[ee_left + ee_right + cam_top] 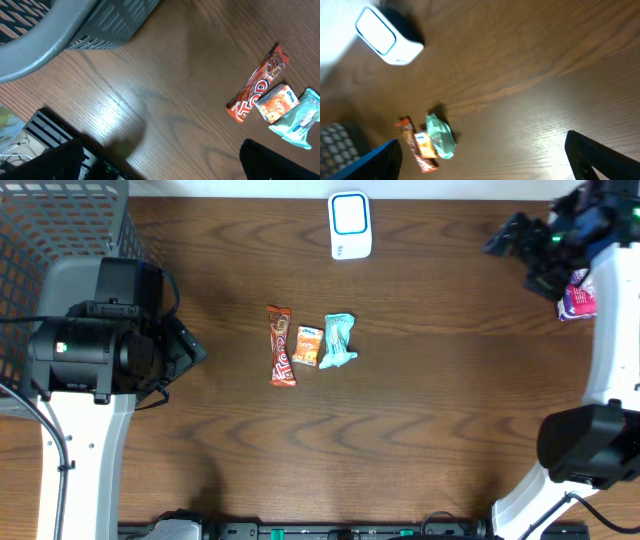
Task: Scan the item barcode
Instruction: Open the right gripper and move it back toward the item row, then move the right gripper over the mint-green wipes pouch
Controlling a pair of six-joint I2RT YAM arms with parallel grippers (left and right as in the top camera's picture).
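As seen from overhead, three wrapped items in a tight row at mid-counter, flat on the wood and held by nothing: a long red-orange bar on the left arm's side, a small orange packet in the middle, and a crumpled teal pack on the right arm's side. Just beside one another, whether touching or not impossible to tell. Well apart from them, near the far edge, one white scanner with a blue-outlined window facing up. A fourth item, a pink-and-purple packet, at the right edge, partly hidden under the right arm.

Counter of dark brown wood with long wavy grain, and a pale patch of glare in the left wrist view. One grey mesh basket at the far left corner, behind the left arm. Black rail and cables along the near edge.

Big white letters on the bar, roughly "TOP", last letter unsure. Print on the orange packet and the small blue mark on the teal pack too small to read.

Left jaws spread wide, empty, above bare wood, with the row off to one side. Right jaws likewise wide apart and empty, high over the counter, scanner and row both in their view.
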